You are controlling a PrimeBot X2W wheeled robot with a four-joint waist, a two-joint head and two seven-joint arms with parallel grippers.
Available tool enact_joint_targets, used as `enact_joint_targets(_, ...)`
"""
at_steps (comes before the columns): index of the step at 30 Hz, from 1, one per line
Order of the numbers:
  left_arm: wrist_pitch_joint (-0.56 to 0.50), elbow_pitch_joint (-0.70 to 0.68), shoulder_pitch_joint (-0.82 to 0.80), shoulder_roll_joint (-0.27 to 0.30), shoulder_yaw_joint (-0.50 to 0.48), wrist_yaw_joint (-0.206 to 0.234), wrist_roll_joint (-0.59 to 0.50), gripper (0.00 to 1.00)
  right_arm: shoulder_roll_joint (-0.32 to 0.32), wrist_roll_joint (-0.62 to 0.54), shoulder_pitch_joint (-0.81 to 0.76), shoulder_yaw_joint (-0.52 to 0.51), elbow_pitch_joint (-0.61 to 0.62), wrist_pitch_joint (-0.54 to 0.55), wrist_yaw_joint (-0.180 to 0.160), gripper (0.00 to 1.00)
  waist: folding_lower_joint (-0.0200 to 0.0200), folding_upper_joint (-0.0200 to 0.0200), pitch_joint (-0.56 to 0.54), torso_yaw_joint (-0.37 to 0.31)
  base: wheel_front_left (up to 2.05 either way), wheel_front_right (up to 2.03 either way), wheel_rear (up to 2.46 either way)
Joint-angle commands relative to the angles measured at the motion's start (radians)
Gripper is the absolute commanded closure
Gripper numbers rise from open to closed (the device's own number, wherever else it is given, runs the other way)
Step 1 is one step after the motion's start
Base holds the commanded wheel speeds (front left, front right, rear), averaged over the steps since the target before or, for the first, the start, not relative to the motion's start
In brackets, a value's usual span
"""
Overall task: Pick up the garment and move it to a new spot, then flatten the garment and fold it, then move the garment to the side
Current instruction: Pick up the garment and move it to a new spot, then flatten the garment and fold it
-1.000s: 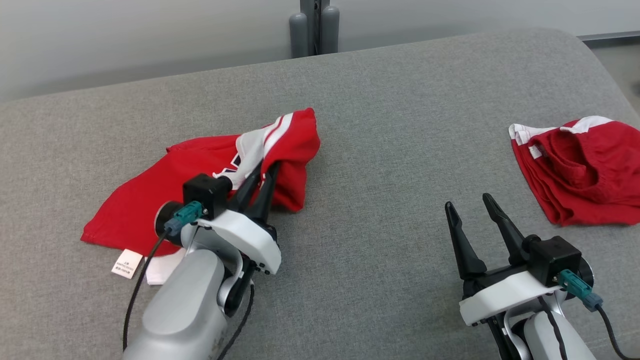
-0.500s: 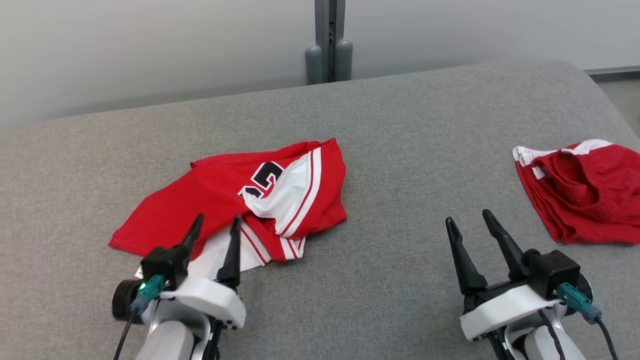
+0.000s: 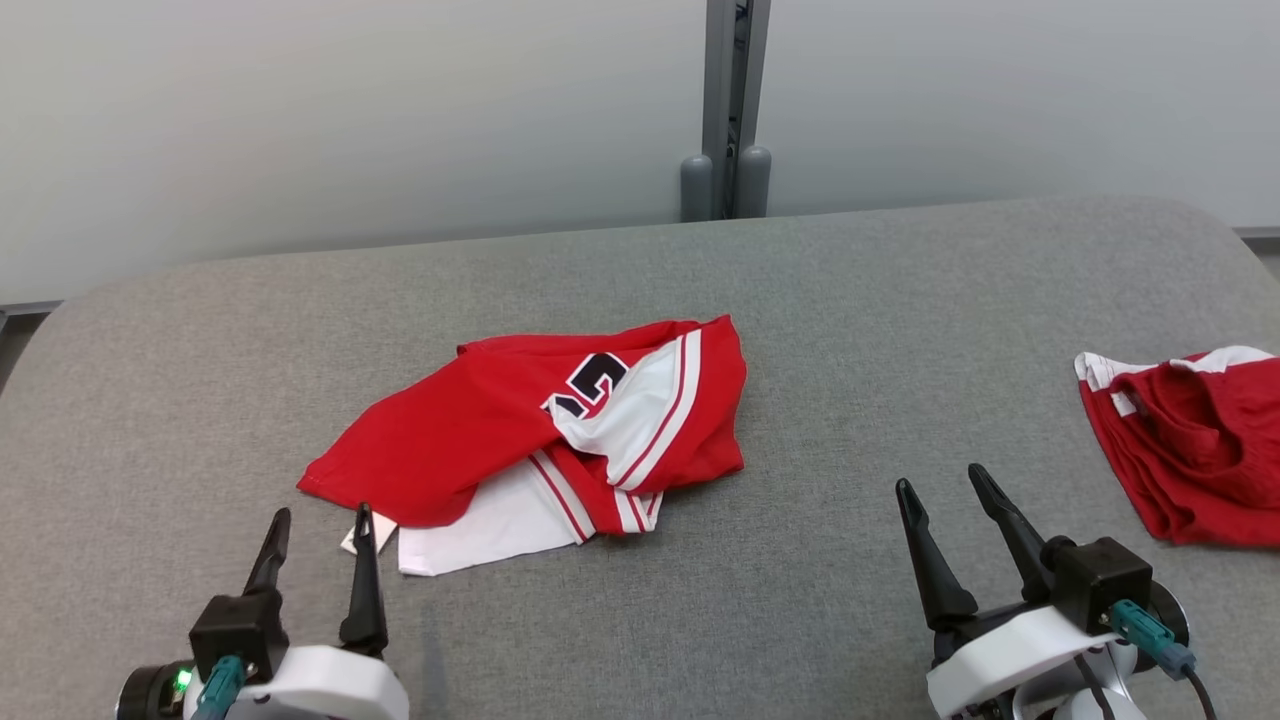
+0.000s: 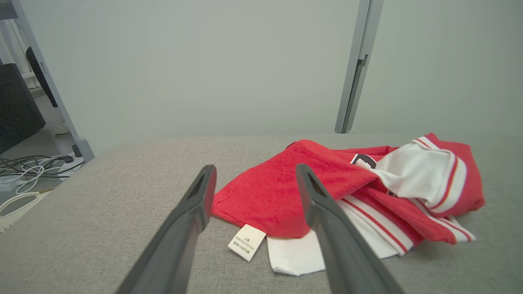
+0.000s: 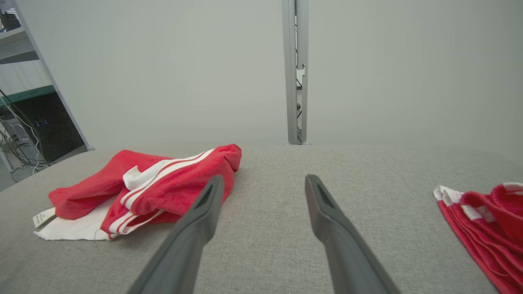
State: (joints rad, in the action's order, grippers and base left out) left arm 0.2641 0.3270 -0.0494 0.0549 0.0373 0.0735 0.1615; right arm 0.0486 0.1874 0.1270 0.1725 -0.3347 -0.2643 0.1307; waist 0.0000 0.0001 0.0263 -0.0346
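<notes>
Two grippers: we see both low at the near edge of the pad, fingers pointing away from us.
Left gripper [image 3: 323, 512] [image 4: 255, 167]: fingers spread apart with nothing between them, tips just short of the jersey's near hem.
Right gripper [image 3: 940, 478] [image 5: 264, 177]: fingers likewise apart and empty, over bare pad between the two red garments.
Tag [image 3: 349, 540] [image 4: 246, 242]: a small white label flat on the pad at the jersey's near left corner.
Jersey [image 3: 480, 430] [image 4: 278, 192] [image 5: 171, 183]: crumpled left of the pad's middle; red, with a white striped panel folded over its top, part of a dark number showing, and a white flap sticking out toward us.
Second garment [image 3: 1190, 460] [image 5: 490, 212]: red with white trim, bunched at the pad's right edge, well apart from the jersey.
Pad [image 3: 850, 330]: grey woven fabric, wide, with rounded far corners.
Post [image 3: 730, 100]: a grey metal upright just behind the pad's far edge, a little right of the middle.
Wall [image 3: 350, 120]: pale and plain, right behind the pad.
Room at left: we make out cables [image 4: 20, 171] on the floor and a dark cabinet [image 5: 41, 134] beyond the pad's left end.
</notes>
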Motion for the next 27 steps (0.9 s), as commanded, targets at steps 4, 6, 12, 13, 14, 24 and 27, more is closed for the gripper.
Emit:
enact_joint_targets(4,0.000,-0.033,0.053,0.001,-0.034,0.015,-0.038,0.00,0.005,-0.008,-0.018,-0.011,-0.012,0.001,0.000,0.00,0.0000,-0.0001,-0.023,0.016,0.00,0.00,0.00)
enact_joint_targets(6,0.000,-0.043,0.075,0.001,-0.049,0.017,-0.047,0.00,0.005,-0.008,-0.025,-0.014,-0.016,0.001,0.000,0.00,0.0000,-0.0001,-0.030,0.020,0.00,0.00,0.00)
enact_joint_targets(12,0.000,-0.069,0.128,-0.002,-0.070,0.017,-0.065,0.00,0.005,-0.001,-0.043,-0.015,-0.023,0.001,0.000,0.00,0.0000,-0.0001,-0.041,0.029,0.00,0.00,0.00)
enact_joint_targets(13,0.000,-0.069,0.134,-0.002,-0.068,0.013,-0.065,0.00,0.005,0.000,-0.045,-0.013,-0.025,0.001,0.000,0.00,0.0000,-0.0001,-0.040,0.031,0.00,0.00,0.00)
enact_joint_targets(14,0.000,-0.067,0.139,-0.002,-0.066,0.012,-0.060,0.00,0.005,0.001,-0.046,-0.009,-0.028,0.001,0.000,0.00,0.0000,-0.0001,-0.039,0.031,0.00,0.00,0.00)
enact_joint_targets(24,0.000,-0.082,0.103,-0.002,-0.017,0.013,-0.022,0.00,0.005,-0.025,0.028,0.054,-0.026,0.001,0.000,0.00,0.0000,-0.0001,0.032,0.073,0.00,0.00,0.00)
enact_joint_targets(27,0.000,-0.075,0.079,-0.002,0.017,0.020,-0.002,0.00,0.005,-0.050,0.133,0.120,-0.080,0.001,0.000,0.00,0.0000,-0.0001,0.079,0.116,0.00,0.00,0.00)
